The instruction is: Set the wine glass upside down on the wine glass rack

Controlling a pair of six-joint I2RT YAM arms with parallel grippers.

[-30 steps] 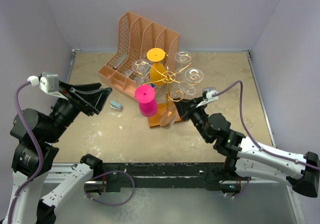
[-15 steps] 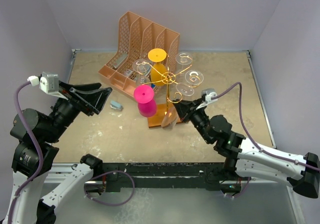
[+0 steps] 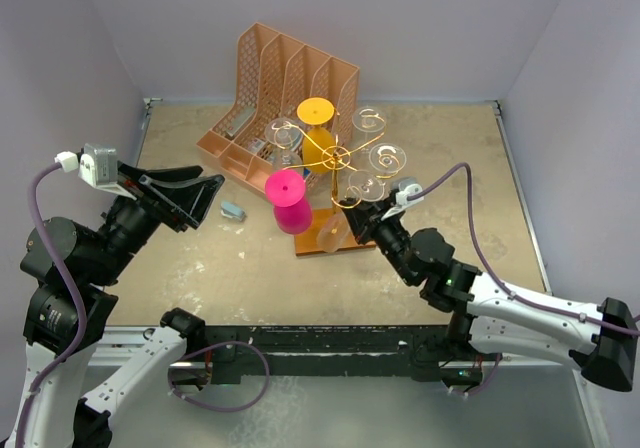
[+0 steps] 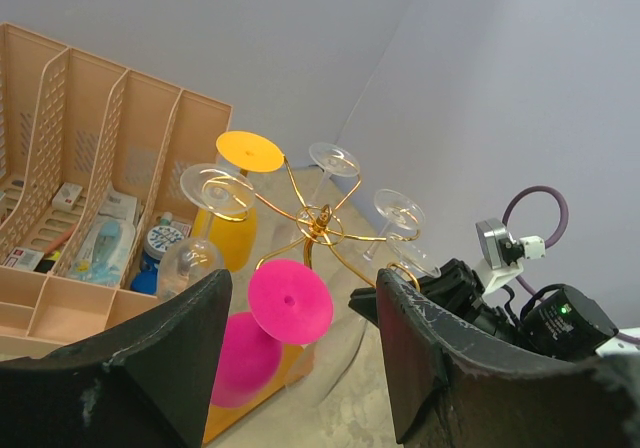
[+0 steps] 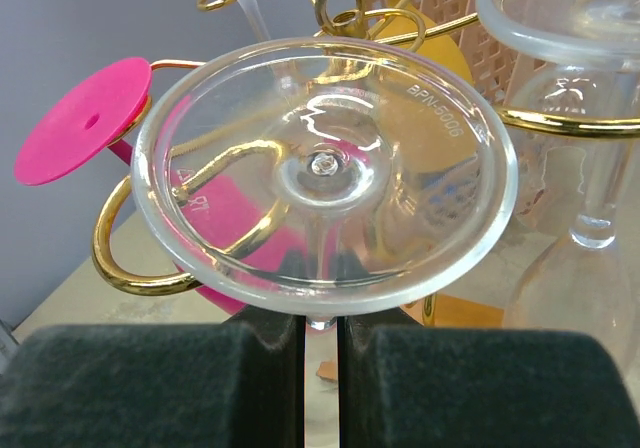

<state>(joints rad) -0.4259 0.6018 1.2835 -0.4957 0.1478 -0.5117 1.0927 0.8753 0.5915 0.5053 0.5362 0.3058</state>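
The wine glass rack (image 3: 338, 156), gold wire with spiral arms, stands on a brown wooden base (image 3: 322, 243). My right gripper (image 3: 356, 220) is shut on the stem of a clear wine glass (image 3: 330, 230), held upside down at the rack's near side. In the right wrist view the glass's round foot (image 5: 325, 168) lies over a gold curled arm (image 5: 130, 268), and the stem runs down between my fingers (image 5: 150, 388). My left gripper (image 3: 200, 193) is open and empty, raised at the left and away from the rack; it also shows in the left wrist view (image 4: 300, 368).
A pink glass (image 3: 290, 203), an orange glass (image 3: 318, 133) and several clear glasses (image 3: 388, 155) hang on the rack. A peach slotted file organizer (image 3: 270, 78) stands behind it. A small grey object (image 3: 233, 210) lies on the table left of the base.
My right gripper has barely moved, still holding the clear glass at the rack. The left arm has not moved.
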